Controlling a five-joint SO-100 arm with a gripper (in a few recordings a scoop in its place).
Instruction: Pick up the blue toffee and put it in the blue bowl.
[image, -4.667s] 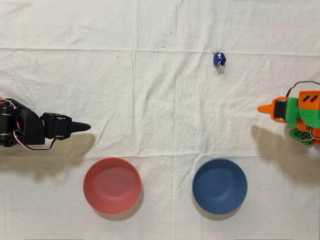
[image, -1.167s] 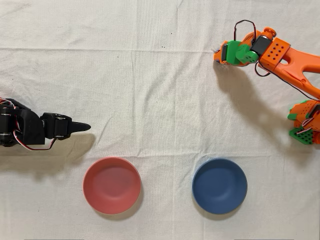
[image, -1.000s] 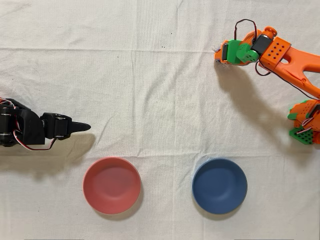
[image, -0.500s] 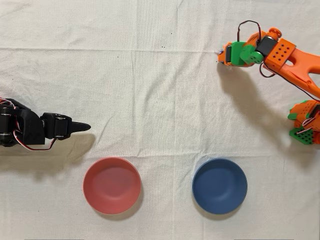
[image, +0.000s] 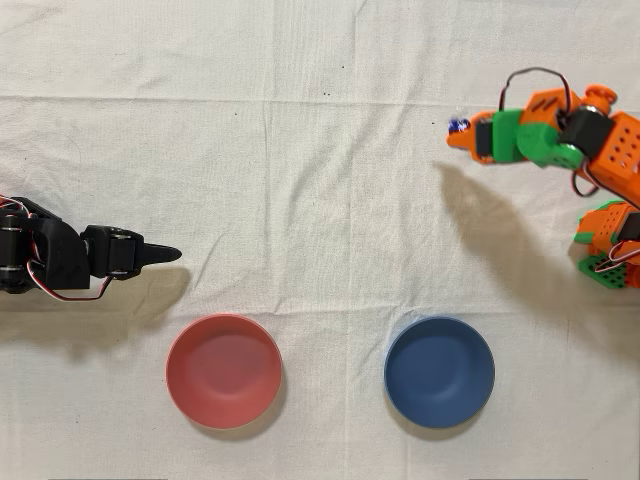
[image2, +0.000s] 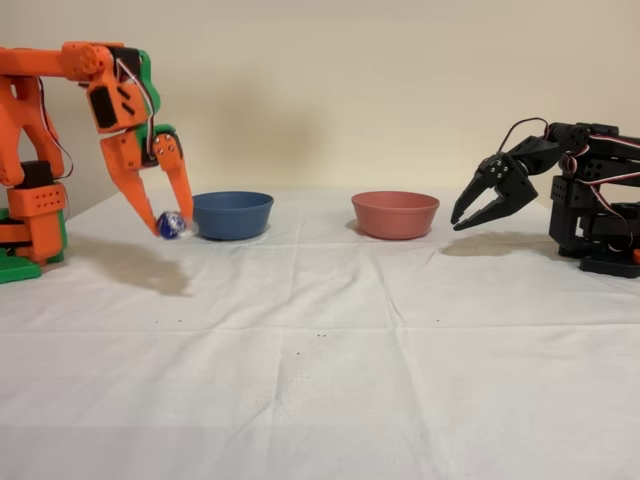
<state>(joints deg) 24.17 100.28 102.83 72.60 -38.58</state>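
Blue toffee (image2: 169, 224) is held between the two orange fingertips of the gripper (image2: 172, 226), which are closed tight on it; in the fixed view it is seen at the left, lifted a little above the white cloth (image2: 320, 330), with a shadow on the cloth under the arm; just to its right the blue bowl (image2: 232, 214) is seen, and further right the red-pink bowl (image2: 395, 213); at the far right the idle black arm (image2: 560, 195) is seen with its claws apart. In the overhead view the black arm is at the left; the red-pink bowl (image: 223, 370) and the blue bowl (image: 439, 371) are set side by side at the near edge, apart from each other; the toffee (image: 458, 126) is a small blue spot at the tip of the gripper (image: 462, 132), at the upper right, well apart from the blue bowl.
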